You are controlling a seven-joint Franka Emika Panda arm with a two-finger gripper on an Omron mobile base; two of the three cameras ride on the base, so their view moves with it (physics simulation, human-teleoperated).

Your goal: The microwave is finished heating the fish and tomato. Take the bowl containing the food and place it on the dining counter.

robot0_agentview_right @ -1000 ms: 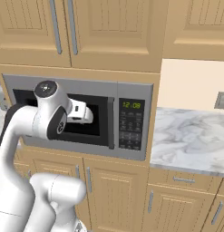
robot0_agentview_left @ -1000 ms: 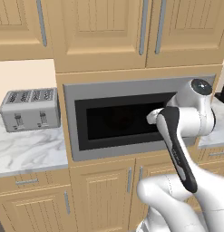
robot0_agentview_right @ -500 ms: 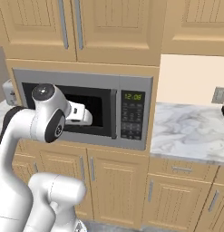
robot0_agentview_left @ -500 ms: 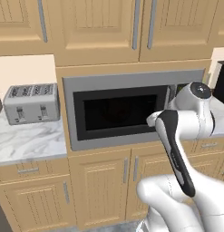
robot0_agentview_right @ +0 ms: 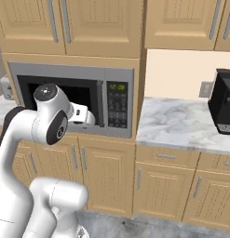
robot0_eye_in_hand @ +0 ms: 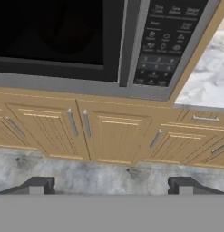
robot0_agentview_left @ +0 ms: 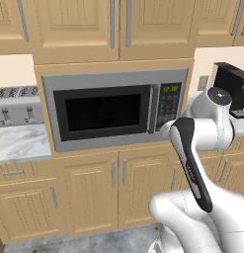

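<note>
The microwave (robot0_agentview_left: 108, 111) (robot0_agentview_right: 74, 100) (robot0_eye_in_hand: 63, 41) is set into the wooden cabinets with its dark glass door closed. Its vertical bar handle (robot0_eye_in_hand: 123, 41) stands just left of the control panel (robot0_eye_in_hand: 167, 41). The bowl, the fish and the tomato are hidden behind the dark glass. My gripper (robot0_eye_in_hand: 112, 185) is open with nothing between its fingertips (robot0_eye_in_hand: 41, 183); it hangs in front of the microwave's right lower corner and looks down at the cabinet doors. The hand (robot0_agentview_right: 82, 114) sits just before the door near the handle. The dining counter is out of view.
A silver toaster (robot0_agentview_left: 17, 106) stands on the marble top left of the microwave. A black appliance (robot0_agentview_right: 223, 108) (robot0_agentview_left: 231, 88) stands on the marble counter (robot0_agentview_right: 181, 125) to the right. Wooden cabinets run above and below, over a grey floor (robot0_eye_in_hand: 109, 174).
The whole picture has slid left, so the base has driven to the right along the cabinets. The arm keeps much the same pose and the gripper stays open.
</note>
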